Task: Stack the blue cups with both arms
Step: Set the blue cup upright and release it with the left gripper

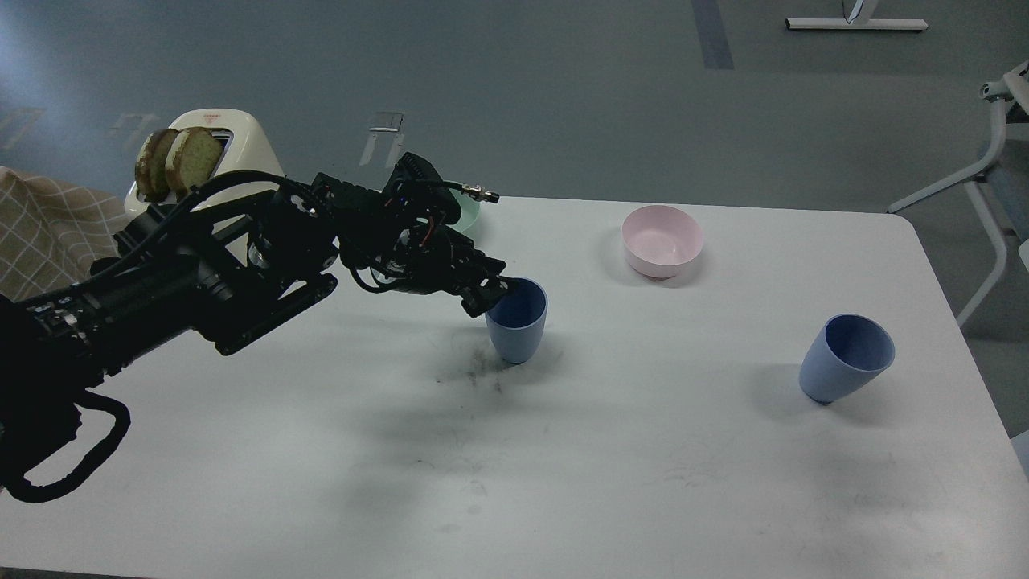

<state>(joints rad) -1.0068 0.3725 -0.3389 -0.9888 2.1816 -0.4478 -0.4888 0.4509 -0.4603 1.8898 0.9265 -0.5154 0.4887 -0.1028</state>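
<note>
One blue cup (518, 326) stands upright near the middle of the white table (611, 482). My left gripper (489, 293) is at its left rim, with one dark finger over the rim's edge and the other outside the wall. I cannot tell whether the fingers press on the rim. The second blue cup (844, 358) sits at the right side of the table, also upright. It is far from the arm. My right arm is out of view.
A pale pink bowl (662, 240) sits at the back of the table, right of centre. A mint-green bowl (469, 211) is mostly hidden behind my left wrist. A cream toaster (211, 149) with bread slices stands at the back left. Dark smudges (474, 371) mark the table.
</note>
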